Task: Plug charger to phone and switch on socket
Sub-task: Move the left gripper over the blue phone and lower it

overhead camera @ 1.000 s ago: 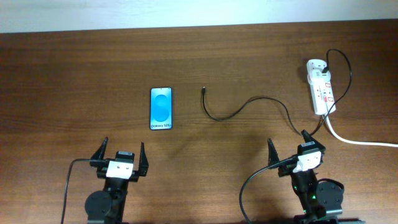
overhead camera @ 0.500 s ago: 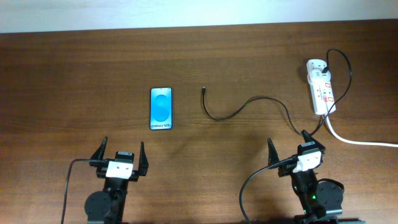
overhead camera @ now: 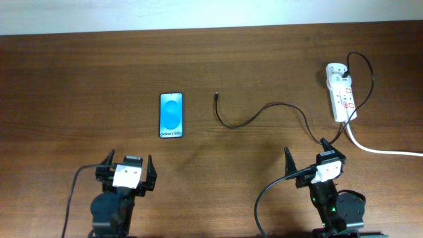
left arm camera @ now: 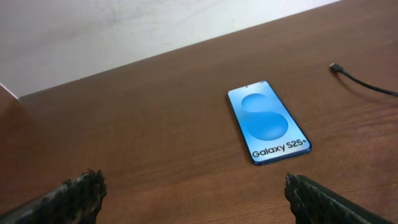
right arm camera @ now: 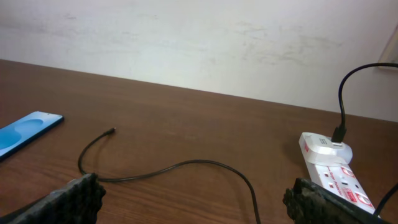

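The phone [overhead camera: 171, 115] lies flat with its blue-and-white screen up; it also shows in the left wrist view [left arm camera: 267, 121] and at the left edge of the right wrist view [right arm camera: 25, 132]. The charger cable [overhead camera: 254, 116] snakes from its plug tip [overhead camera: 216, 95] to the white socket strip [overhead camera: 341, 92]. The cable [right arm camera: 180, 167] and socket [right arm camera: 333, 171] show in the right wrist view. The plug tip appears in the left wrist view [left arm camera: 336, 66]. My left gripper [overhead camera: 125, 164] is open, near the front edge, below the phone. My right gripper [overhead camera: 306, 155] is open, near the cable, below the socket.
A thick white cord [overhead camera: 383, 151] runs from the socket strip off to the right. The robots' own black cables [overhead camera: 268, 195] loop beside each base. A pale wall borders the table's far edge [overhead camera: 198, 29].
The left gripper has shifted slightly, its wrist turned a little. The phone, cable, socket and right arm have not moved.
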### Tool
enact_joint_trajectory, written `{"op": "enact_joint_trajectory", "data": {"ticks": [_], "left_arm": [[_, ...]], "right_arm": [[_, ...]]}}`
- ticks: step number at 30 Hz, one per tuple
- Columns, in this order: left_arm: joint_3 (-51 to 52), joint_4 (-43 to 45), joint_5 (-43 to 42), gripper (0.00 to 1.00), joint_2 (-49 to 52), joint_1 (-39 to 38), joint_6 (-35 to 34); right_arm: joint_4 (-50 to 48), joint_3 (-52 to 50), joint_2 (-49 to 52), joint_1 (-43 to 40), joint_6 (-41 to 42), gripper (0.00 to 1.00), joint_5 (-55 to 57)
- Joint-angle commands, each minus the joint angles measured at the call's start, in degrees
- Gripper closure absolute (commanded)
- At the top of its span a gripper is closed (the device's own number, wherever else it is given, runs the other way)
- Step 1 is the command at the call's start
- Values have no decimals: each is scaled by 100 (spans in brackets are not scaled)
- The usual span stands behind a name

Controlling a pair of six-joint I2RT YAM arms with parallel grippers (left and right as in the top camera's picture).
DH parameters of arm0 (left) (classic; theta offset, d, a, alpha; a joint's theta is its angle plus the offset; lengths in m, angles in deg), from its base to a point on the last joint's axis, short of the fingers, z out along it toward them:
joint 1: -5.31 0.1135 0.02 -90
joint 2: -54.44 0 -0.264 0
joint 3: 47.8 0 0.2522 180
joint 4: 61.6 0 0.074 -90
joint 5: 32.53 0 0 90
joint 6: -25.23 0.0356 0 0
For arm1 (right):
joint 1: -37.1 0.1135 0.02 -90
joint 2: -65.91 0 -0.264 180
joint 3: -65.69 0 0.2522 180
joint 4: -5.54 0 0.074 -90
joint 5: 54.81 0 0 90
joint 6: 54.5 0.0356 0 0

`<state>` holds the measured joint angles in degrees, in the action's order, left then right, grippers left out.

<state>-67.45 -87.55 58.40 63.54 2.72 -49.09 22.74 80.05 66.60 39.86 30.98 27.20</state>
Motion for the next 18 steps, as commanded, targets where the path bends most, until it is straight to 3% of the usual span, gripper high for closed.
{"op": "enact_joint_trajectory", "data": {"ticks": [1, 7, 11, 18], "left_arm": [[-514, 208, 35, 1, 544, 35, 85], [-1539, 275, -35, 1, 2039, 35, -358], [-2509, 214, -579, 1, 3198, 35, -367], [-5149, -981, -1110, 1, 5831, -111, -710]], "right_arm": [[37, -28, -48, -22, 44, 2, -37], [35, -28, -48, -22, 44, 2, -37], [35, -28, -48, -22, 44, 2, -37], [37, -28, -48, -22, 44, 2, -37]]}}
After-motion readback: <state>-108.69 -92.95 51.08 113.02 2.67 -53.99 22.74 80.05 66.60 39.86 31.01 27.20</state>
